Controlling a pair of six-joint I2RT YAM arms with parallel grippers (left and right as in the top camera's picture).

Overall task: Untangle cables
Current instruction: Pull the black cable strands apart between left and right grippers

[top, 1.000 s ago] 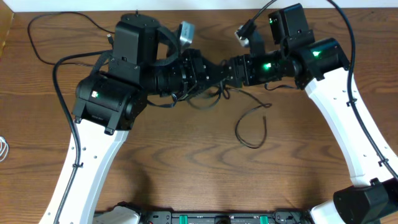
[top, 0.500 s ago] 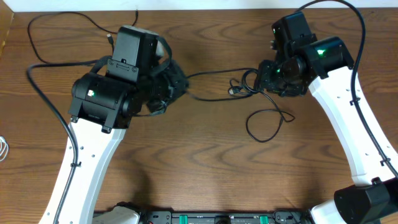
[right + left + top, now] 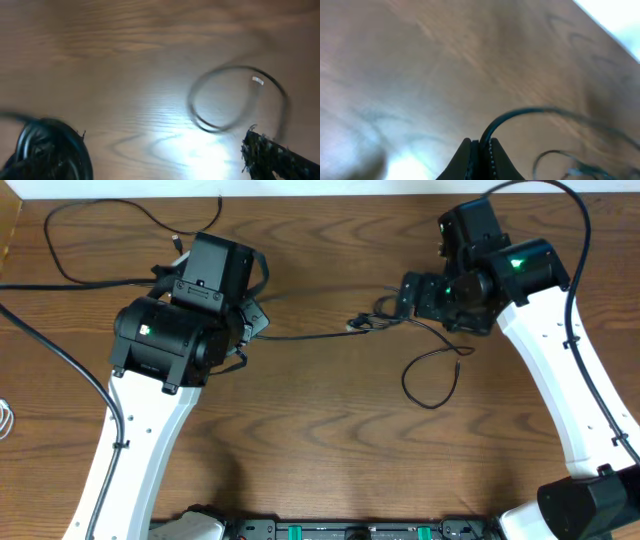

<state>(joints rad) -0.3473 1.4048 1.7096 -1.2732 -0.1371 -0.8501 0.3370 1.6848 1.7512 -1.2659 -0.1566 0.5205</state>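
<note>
Across the middle of the worktop (image 3: 320, 450) one black cable (image 3: 300, 336) is pulled straight. It's pinched tight in the closed left hand (image 3: 480, 157) and ends in a small snarl (image 3: 372, 321) by the right hand (image 3: 150, 147), which is spread wide with nothing in it. Looks like the pull-apart step. Next, the snarl probably needs to be gripped and teased away from the loose loop (image 3: 432, 378). No containers are seen anywhere.

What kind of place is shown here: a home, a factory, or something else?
Probably a robotics lab bench: a left arm and a right arm, both white and black, stand at a wooden table, and a thin black cable runs across it.
</note>
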